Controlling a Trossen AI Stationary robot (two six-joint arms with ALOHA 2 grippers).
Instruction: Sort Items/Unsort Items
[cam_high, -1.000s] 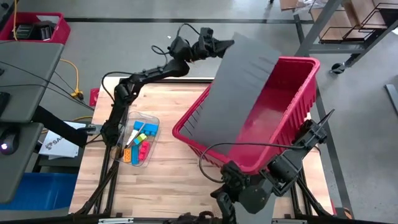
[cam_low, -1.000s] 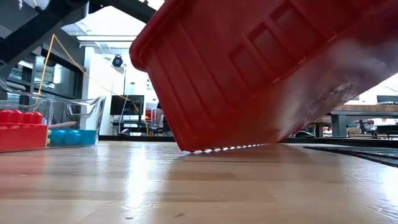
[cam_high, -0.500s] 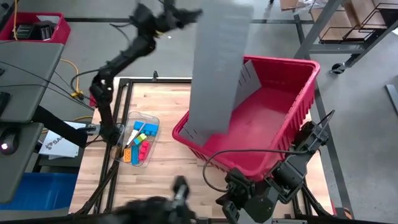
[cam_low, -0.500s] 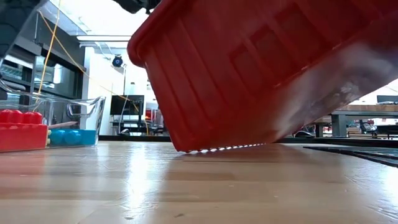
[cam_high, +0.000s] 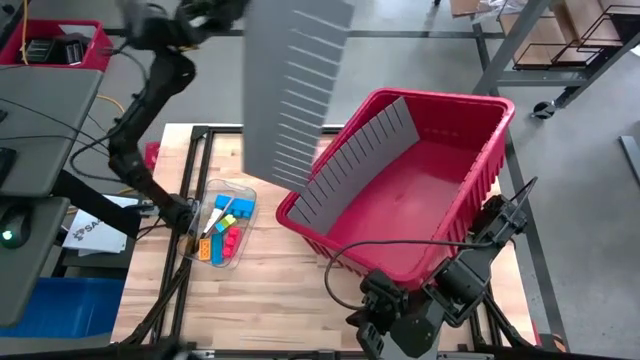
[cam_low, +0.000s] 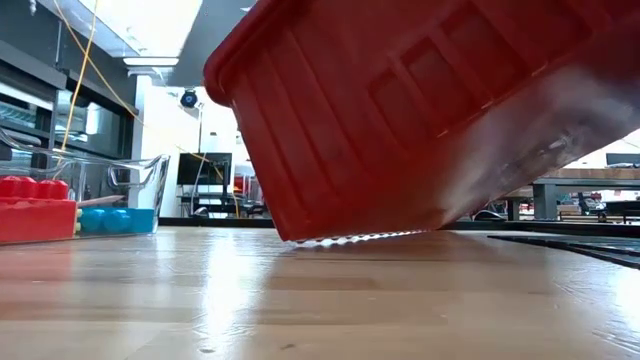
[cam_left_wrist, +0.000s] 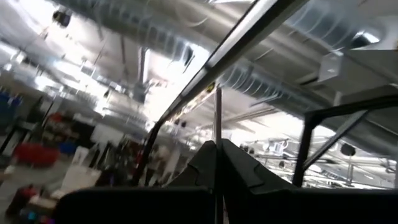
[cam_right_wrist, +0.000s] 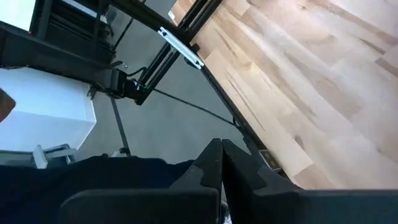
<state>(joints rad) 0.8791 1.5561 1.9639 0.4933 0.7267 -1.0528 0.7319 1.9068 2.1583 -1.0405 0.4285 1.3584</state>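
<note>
- My left gripper (cam_high: 228, 12), raised high beyond the wooden desk (cam_high: 270, 280), was clamped on a slotted grey divider panel (cam_high: 292, 90).
- My right gripper (cam_right_wrist: 219, 163) sat pressed together at the desk's near edge.
- The colourful blocky items (cam_high: 224, 230) lay in a clear plastic tray (cam_high: 245, 197) beside the tilted red plastic bin (cam_high: 440, 150).

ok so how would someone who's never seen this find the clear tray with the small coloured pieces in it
Start at the big red bin tilted on the wooden table. Off the bin's low edge, near the table's left-arm side, lies a small clear tray. It alone is see-through, and it holds the blue, orange, pink and yellow blocky pieces.
</note>
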